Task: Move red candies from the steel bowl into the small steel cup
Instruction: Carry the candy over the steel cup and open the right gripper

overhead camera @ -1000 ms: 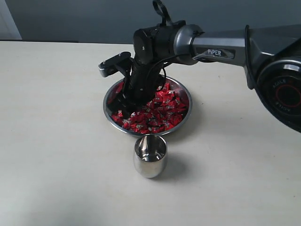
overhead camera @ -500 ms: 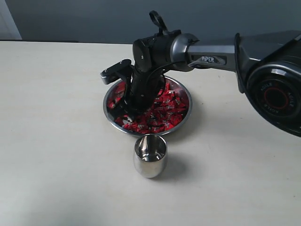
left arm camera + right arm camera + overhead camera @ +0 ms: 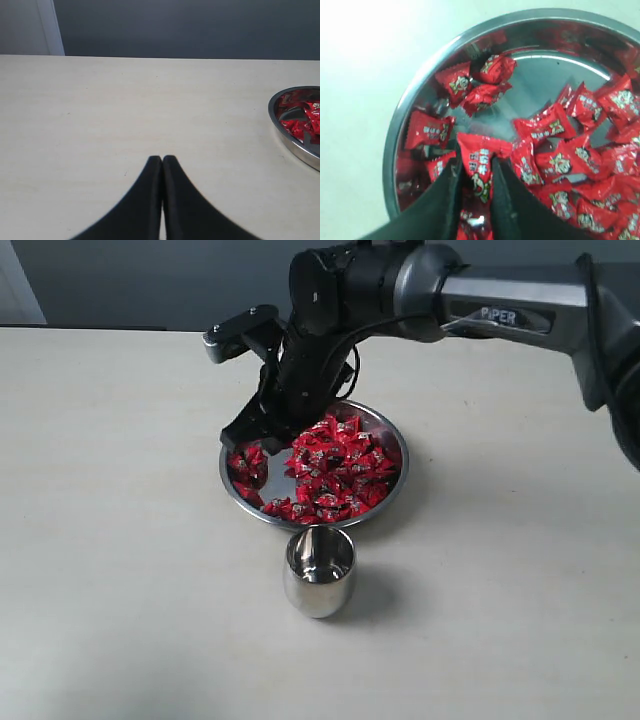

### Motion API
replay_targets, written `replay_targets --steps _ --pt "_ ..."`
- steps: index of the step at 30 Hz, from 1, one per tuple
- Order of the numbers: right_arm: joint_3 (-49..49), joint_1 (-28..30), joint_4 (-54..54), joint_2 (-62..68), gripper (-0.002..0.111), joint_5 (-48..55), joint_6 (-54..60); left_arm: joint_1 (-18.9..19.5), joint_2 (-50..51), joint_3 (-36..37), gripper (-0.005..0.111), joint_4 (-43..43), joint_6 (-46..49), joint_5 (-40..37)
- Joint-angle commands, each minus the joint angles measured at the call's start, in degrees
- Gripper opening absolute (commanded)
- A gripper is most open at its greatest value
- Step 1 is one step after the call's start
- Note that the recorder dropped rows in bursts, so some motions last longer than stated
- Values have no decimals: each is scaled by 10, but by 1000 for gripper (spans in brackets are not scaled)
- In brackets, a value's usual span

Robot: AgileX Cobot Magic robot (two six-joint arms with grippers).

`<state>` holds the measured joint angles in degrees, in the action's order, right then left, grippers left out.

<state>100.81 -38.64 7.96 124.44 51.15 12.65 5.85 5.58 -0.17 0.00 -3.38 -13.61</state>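
The steel bowl (image 3: 396,483) sits mid-table, holding many red candies (image 3: 337,473) piled mostly toward its right side. Just above the bowl's left part hangs my right gripper (image 3: 256,442), off the pile. The right wrist view shows this gripper (image 3: 476,159) shut on one red candy (image 3: 482,149), which stands between the fingers over the bowl (image 3: 395,145). In front of the bowl stands the small steel cup (image 3: 319,572), upright with nothing visible inside. My left gripper (image 3: 162,159) is shut on nothing, well above bare table, with the bowl's rim (image 3: 280,131) off to one side.
The pale table (image 3: 120,540) stretches around bowl and cup, ending at a dark wall (image 3: 150,280) behind. The right arm (image 3: 500,300) reaches in from the right above the table. The left arm does not show in the exterior view.
My right gripper has risen out of the candy pile, a candy pinched in it. A bare patch of the bowl's bottom now shows on the left.
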Motion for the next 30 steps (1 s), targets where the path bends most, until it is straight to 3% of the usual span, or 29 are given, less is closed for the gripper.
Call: replay_targets --steps 1,6,13,25,30 --pt "2 0 -15 -39 1 82 2 -3 -3 2 0 0 -1 2" --pt "-5 0 -9 -83 1 158 2 -3 -3 2 0 0 -1 2" --pt "-62 -15 24 -178 1 177 3 -3 -3 2 0 0 -1 2" --pt "-227 -48 36 -245 1 106 3 -3 -3 2 0 0 -1 2" --pt "-254 -48 44 -245 1 63 3 -3 -3 2 0 0 -1 2"
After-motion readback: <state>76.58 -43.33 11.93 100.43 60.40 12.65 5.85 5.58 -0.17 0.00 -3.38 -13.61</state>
